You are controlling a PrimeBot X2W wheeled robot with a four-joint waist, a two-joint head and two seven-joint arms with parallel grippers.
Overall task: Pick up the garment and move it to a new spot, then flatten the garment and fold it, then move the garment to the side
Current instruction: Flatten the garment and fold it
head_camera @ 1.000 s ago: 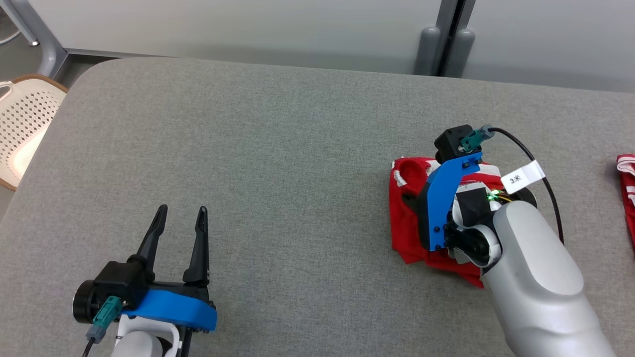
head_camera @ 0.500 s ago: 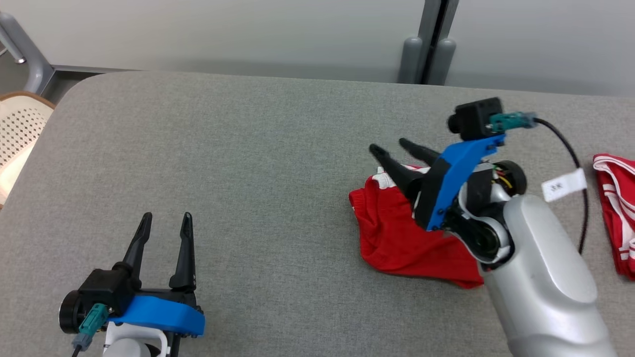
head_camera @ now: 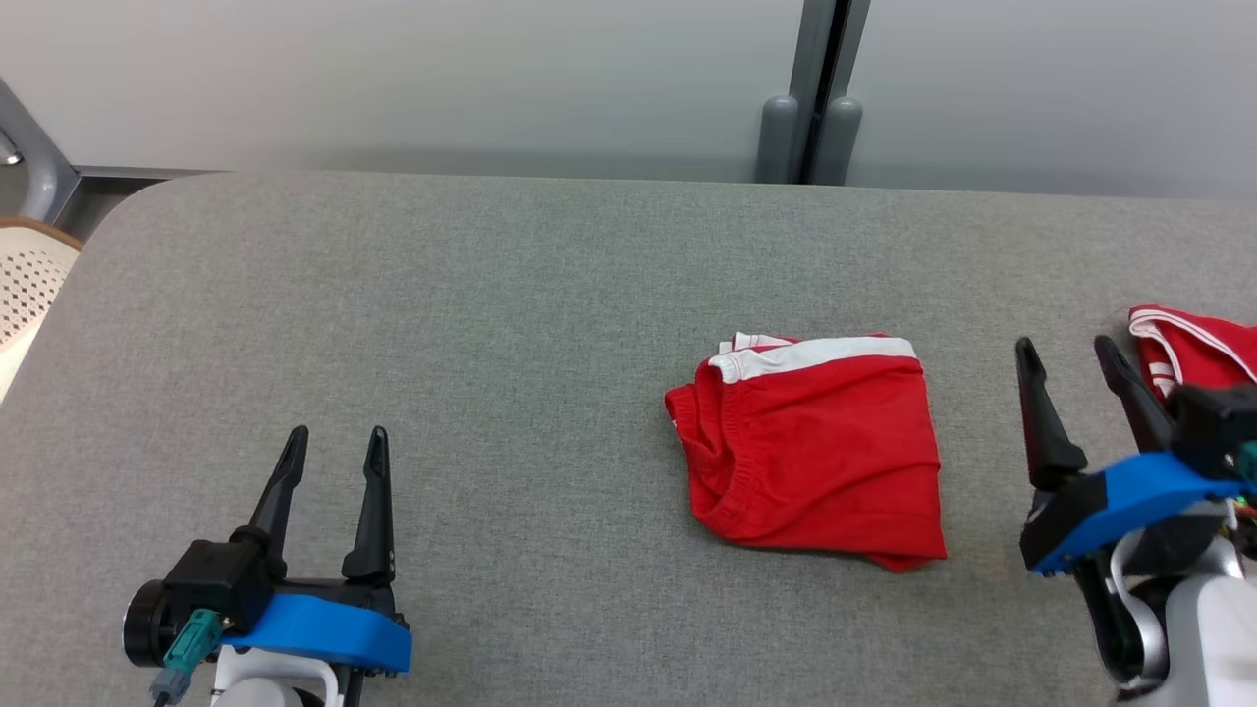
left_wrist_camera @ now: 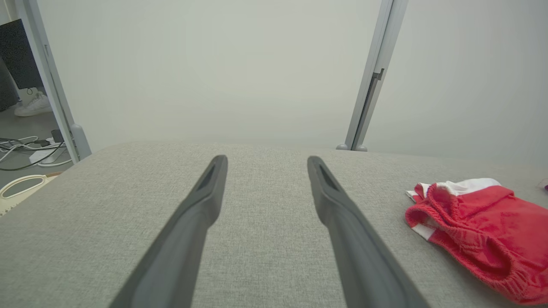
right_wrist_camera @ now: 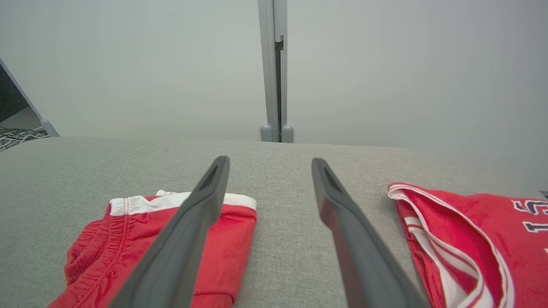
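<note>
Two grippers, both with fingers spread and nothing between them. Landmark: grey post (head_camera: 805, 137) at the table's (head_camera: 491, 295) far edge.

Changed in the last second: the right gripper (head_camera: 1065, 346) was pressed down on the garment (head_camera: 815, 442) with fingers closed. It then lifted off with fingers apart, and it now sits clear of the cloth, right of the post and well to the near side. Head camera also swung, so the whole-frame shift is not the cloth moving. The left gripper (head_camera: 339, 432) is unchanged, far left of the post on the near side, well apart from the garment.

Garment now: red shorts, released, lying flat on the table on the near side of the post, roughly in line with it. It's a compact folded rectangle with the white side stripe on the edge towards the post and the elastic waistband bunched on its left side. A second red jersey (head_camera: 1193, 349) lies right of the post, just beyond the right gripper, apart from the shorts.

Judgement: fold looks finished and let go. Moving the garment to the side looks not yet done. Likely risk there is a one-sided pinch pulling the layers open.
</note>
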